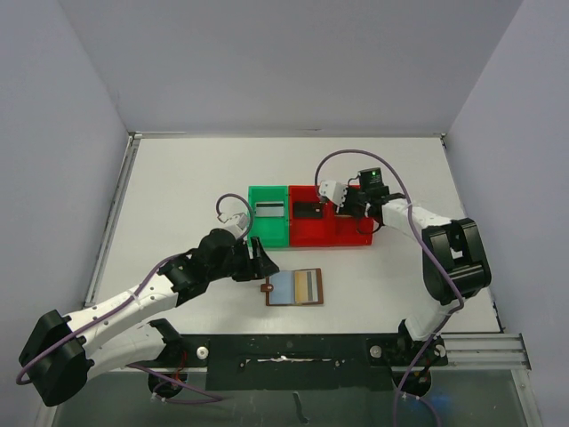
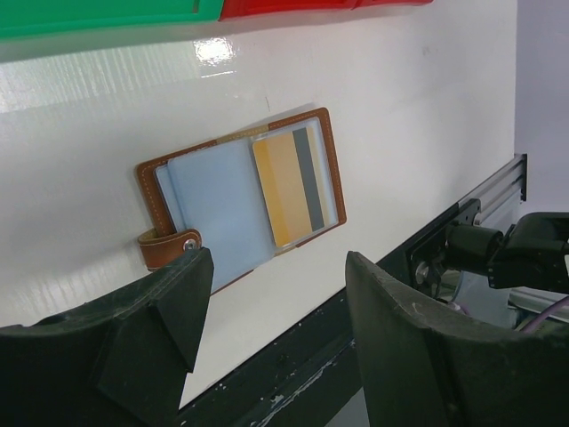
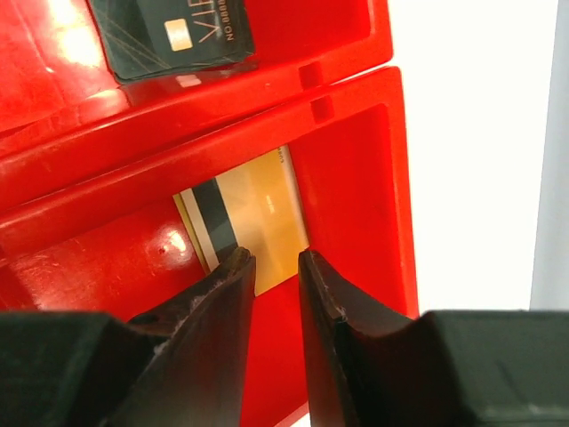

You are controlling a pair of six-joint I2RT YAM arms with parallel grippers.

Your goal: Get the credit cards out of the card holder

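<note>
Deposit step: right tool point(image 3: 273, 260), slightly parted, apparently empty over a gold card point(image 3: 262, 200) in a red bin point(image 3: 356, 133); left tool point(image 2: 277, 271), spread empty, must next pinch the striped card point(image 2: 293, 187) in the card holder point(image 2: 213, 209) on the surface point(image 1: 178, 196).

Table point(image 1: 178, 205): I have three bins toward the back and a card holder point(image 1: 283, 288) nearer the arm bases.
Left bin point(image 1: 268, 237): touching its neighbour on the right.
Middle and right bins: separate bins side by side.
Card in the left bin point(image 1: 268, 210): lying flat toward its back.
Card in the middle bin point(image 1: 308, 211): lying flat.
Card in the right bin point(image 3: 258, 213): lying flat under my right end effector point(image 3: 271, 262).
Card holder: opened flat, in front of the bins and apart from them.
Card in the card holder point(image 2: 289, 191): in its right half.
Left end effector point(image 1: 264, 261): between the left bin and the card holder, just left of the card holder.
</note>
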